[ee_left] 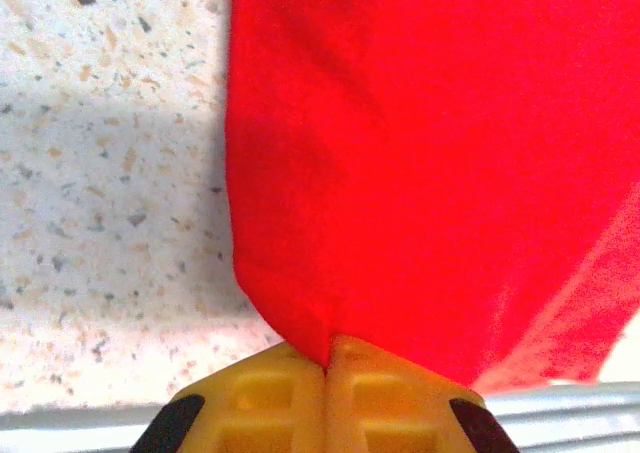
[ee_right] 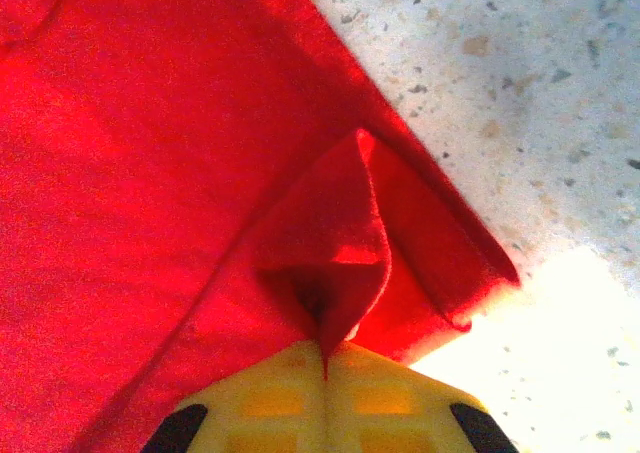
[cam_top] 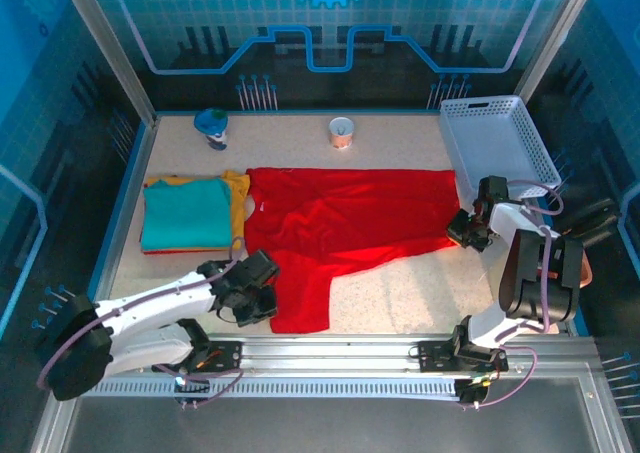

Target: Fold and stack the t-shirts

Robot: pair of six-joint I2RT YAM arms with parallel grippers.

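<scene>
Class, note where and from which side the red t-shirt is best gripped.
The red t-shirt lies flat, so only edges give cloth to pinch: near-left corner from the near side, right corner from the right. The left gripper and right gripper are shut there.

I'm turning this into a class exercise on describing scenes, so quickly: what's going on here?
Two robot arms are working on a red t-shirt spread out on the speckled table. The left gripper is shut on a corner at the shirt's near left, and the right gripper is shut on a pinch of cloth at its right edge. A folded teal t-shirt lies on a yellow-orange t-shirt at the left. A white lattice basket sits at the far right.
</scene>
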